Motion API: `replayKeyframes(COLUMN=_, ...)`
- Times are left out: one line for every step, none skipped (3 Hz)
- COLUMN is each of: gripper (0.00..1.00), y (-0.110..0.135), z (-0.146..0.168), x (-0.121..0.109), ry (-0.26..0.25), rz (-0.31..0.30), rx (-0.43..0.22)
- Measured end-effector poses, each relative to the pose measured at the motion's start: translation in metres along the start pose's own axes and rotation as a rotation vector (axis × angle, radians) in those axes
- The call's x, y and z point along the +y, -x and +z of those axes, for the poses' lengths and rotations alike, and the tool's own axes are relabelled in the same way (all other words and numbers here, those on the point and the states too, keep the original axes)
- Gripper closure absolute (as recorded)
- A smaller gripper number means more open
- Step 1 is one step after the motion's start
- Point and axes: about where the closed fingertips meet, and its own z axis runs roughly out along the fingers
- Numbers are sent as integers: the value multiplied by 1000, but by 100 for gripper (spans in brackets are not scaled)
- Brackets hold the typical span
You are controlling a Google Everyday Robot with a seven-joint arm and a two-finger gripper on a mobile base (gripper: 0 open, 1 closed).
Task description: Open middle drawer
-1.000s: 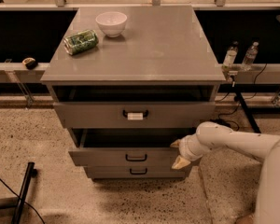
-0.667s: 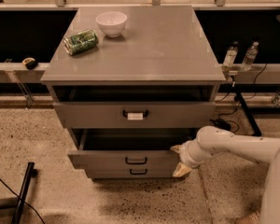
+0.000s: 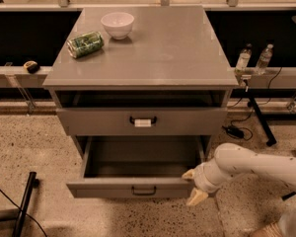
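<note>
The middle drawer (image 3: 118,187) is a wide grey drawer with a small plain black loop handle (image 3: 143,190). It is pulled far out of the grey cabinet (image 3: 138,63), and its grey box interior shows empty. My gripper (image 3: 192,185) is at the drawer front's right end, on the white arm coming in from the right. One cream finger (image 3: 188,174) sits at the top of the drawer front's right corner and the other (image 3: 196,197) hangs below it. The top drawer (image 3: 89,121), with a white tag on its black handle, is closed. The bottom drawer is hidden under the open one.
A white bowl (image 3: 117,24) and a green can (image 3: 85,44) lying on its side rest on the cabinet top. Two bottles (image 3: 253,59) stand on a ledge to the right. A black stand leg (image 3: 23,204) lies on the speckled floor at lower left.
The middle drawer has slid much further out toward the camera, showing its interior. My gripper moved forward with the drawer's right end.
</note>
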Motion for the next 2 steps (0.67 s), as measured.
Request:
replayKeyframes(gripper=33, y=8, z=-17, x=15, ry=4, rz=-11, rx=-18)
replayKeyframes(gripper=31, y=12, z=-38, x=5, ry=-20, rz=-35, rx=-15)
